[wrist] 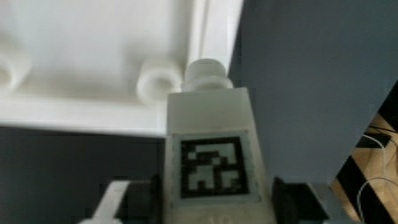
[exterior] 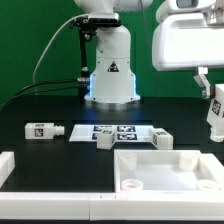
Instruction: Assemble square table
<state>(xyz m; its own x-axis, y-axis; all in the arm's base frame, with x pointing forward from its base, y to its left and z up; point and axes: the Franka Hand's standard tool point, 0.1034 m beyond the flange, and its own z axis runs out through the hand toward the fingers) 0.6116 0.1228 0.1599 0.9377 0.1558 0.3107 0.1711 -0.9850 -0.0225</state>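
Black tabletop runs under the whole scene, and the arm's white base (exterior: 110, 75) stands at the back. Our claw (wrist: 205, 205) hangs above the table at the exterior view's right, clenched on a leg (wrist: 210, 140). This white block sits roughly upright between the two fingers (wrist: 118, 205). Its black-and-white tag faces the wrist camera and its rounded peg points away from the claw. The block fills the middle of the wrist view and hides what lies straight under it.

Just past the peg, below the claw, we see the square top (exterior: 165, 170), a white tray with a raised rim and a round socket near a corner; leg and top are apart.

Toward the exterior view's left of the claw lies the marker board (exterior: 120, 130), with two white blocks (exterior: 105, 140) at its near edge, too small for us to read tags on. Beyond it, well apart from the claw, a second leg (exterior: 45, 130) lies on its side with its tag showing. Farthest from the claw sits a plain white bar (exterior: 8, 165).
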